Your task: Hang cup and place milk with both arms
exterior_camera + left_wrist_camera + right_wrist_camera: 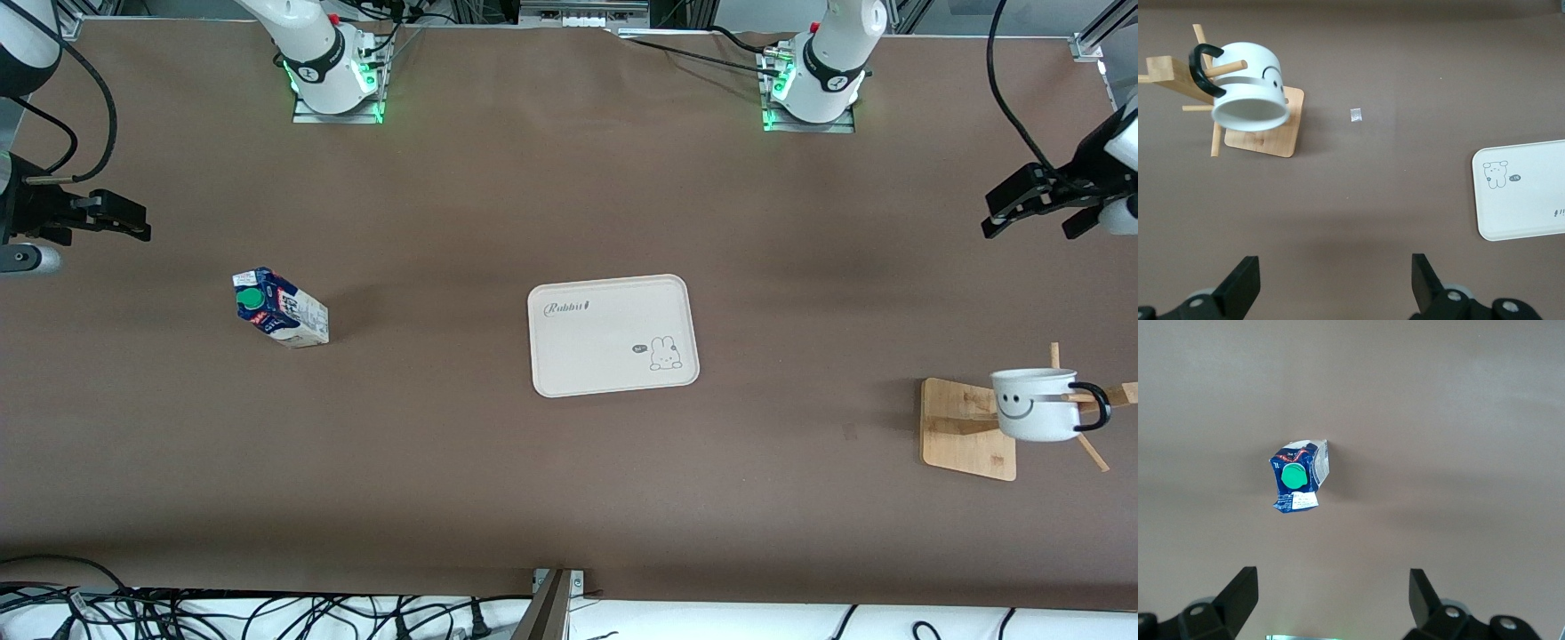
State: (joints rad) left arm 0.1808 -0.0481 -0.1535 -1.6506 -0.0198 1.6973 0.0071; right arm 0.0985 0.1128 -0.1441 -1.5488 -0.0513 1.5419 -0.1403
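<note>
currently the right gripper point(133, 222) hangs over the table's edge at the right arm's end, jaws spread wide and empty. the milk point(280, 308) stands upright on the bare table, roughly at the four o'clock direction from that gripper in the front view, well apart from the tray point(613, 335) at mid-table. judged from this, placing the milk is the step in hand: bring the right gripper down centred over the green cap point(1295, 477), align the fingers point(1238, 593) with two flat faces of the carton, and close below the gable. the cup point(1036, 404) already hangs by its handle on a peg of the wooden rack point(965, 431) at the left arm's end. the left gripper point(1036, 209) waits over the table near the cup's twelve o'clock, jaws wide, holding nothing.
</note>
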